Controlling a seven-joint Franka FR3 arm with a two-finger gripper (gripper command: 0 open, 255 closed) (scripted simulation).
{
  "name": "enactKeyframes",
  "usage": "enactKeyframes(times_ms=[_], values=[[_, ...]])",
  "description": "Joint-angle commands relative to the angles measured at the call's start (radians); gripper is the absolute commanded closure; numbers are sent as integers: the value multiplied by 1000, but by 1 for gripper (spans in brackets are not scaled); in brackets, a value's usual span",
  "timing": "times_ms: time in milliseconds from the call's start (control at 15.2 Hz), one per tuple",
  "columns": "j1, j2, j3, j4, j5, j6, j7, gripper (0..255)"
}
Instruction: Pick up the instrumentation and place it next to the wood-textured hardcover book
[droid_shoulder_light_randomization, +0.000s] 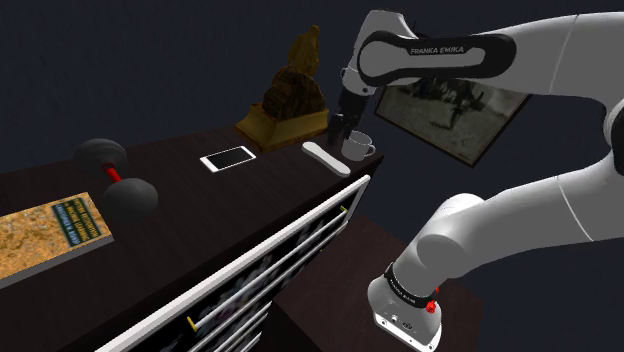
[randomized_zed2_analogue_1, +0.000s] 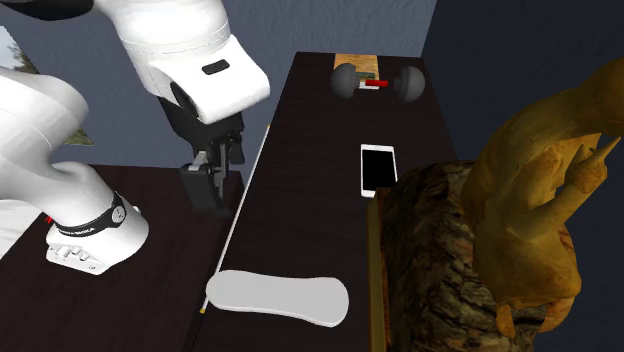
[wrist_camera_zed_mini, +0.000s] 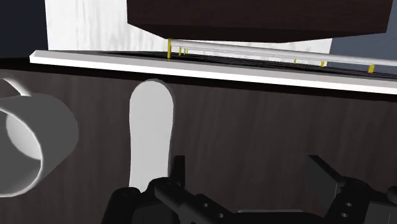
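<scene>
On the dark tabletop (droid_shoulder_light_randomization: 200, 215) the white oblong instrument (wrist_camera_zed_mini: 151, 133) lies just beside the mug (wrist_camera_zed_mini: 32, 146), so shift your gripper (wrist_camera_zed_mini: 248, 172), fingers apart, until they straddle its narrow width, clear of the mug.

Claw (droid_shoulder_light_randomization: 342, 128) all black. Just beside it: pale grey-white oblong instrument (droid_shoulder_light_randomization: 325, 157), plain white mug (droid_shoulder_light_randomization: 357, 147). Farther off: phone (droid_shoulder_light_randomization: 228, 159) black-faced, white rim. Dumbbell (droid_shoulder_light_randomization: 118, 178) black, red grip. Farthest from claw: book (droid_shoulder_light_randomization: 50, 233), mottled orange-brown cover (yellow-green lettered band along one edge). Tabletop (droid_shoulder_light_randomization: 180, 215) dark brown, faint grain.
</scene>
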Motion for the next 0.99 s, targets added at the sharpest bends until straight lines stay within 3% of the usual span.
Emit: enactKeyframes(times_ms=[0, 594, 924], values=[[-11, 60, -24, 0, -13, 63, -27, 0], [-45, 364, -121, 79, -16, 295, -148, 0], [-46, 403, -126, 56, -9, 356, -156, 0]])
